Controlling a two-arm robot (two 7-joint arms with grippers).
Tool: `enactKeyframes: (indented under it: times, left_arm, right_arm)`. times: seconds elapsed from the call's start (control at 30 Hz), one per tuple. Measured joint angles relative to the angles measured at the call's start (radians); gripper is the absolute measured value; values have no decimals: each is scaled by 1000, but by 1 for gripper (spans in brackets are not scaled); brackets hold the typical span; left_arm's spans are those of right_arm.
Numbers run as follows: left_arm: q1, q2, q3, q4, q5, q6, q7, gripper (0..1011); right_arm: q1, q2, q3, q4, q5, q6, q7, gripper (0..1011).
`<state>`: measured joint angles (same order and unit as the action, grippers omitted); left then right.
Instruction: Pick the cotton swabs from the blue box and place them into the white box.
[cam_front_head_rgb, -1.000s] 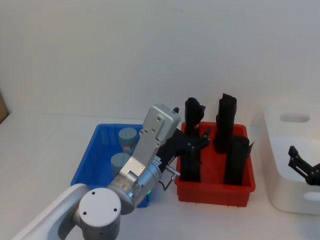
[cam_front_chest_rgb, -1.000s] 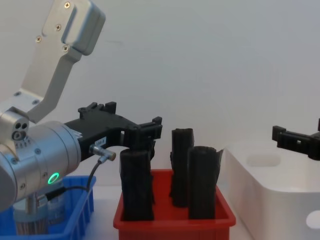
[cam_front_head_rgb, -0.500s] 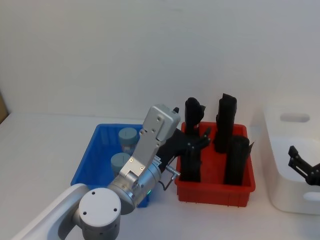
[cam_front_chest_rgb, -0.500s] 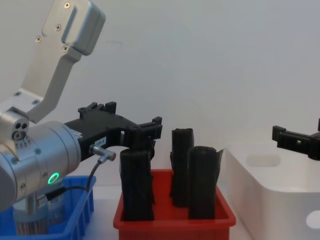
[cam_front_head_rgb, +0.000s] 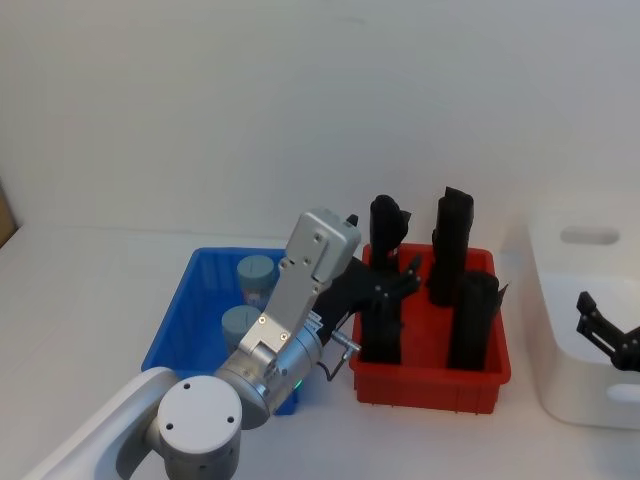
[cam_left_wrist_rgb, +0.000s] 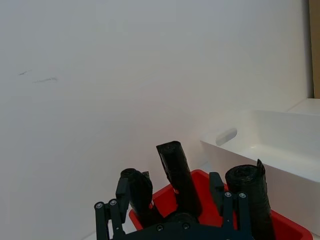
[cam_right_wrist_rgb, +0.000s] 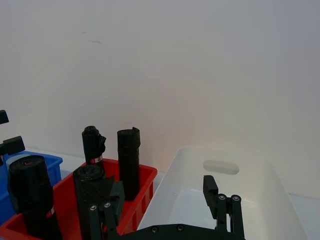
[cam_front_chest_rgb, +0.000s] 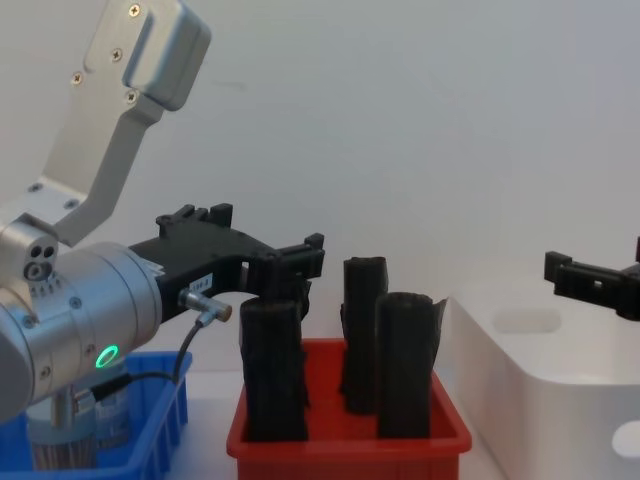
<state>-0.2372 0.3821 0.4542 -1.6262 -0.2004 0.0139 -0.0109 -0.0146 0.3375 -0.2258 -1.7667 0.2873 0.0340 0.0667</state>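
Jaws apart, my left gripper hangs over the red bin, cotton swabs in the blue box at nine o'clock, right gripper likewise spread above the white box; descending here could topple the black rolls.

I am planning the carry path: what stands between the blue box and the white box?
In the head view, a red bin holding four upright black rolls stands between the blue box and the white box.
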Motion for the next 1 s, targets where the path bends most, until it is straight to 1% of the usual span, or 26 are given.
enactKeyframes:
  times: [1.0]
  left_arm:
    - [0, 0, 0, 0, 0, 0, 0, 1004]
  right_arm:
    - [0, 0, 0, 0, 0, 0, 0, 1001]
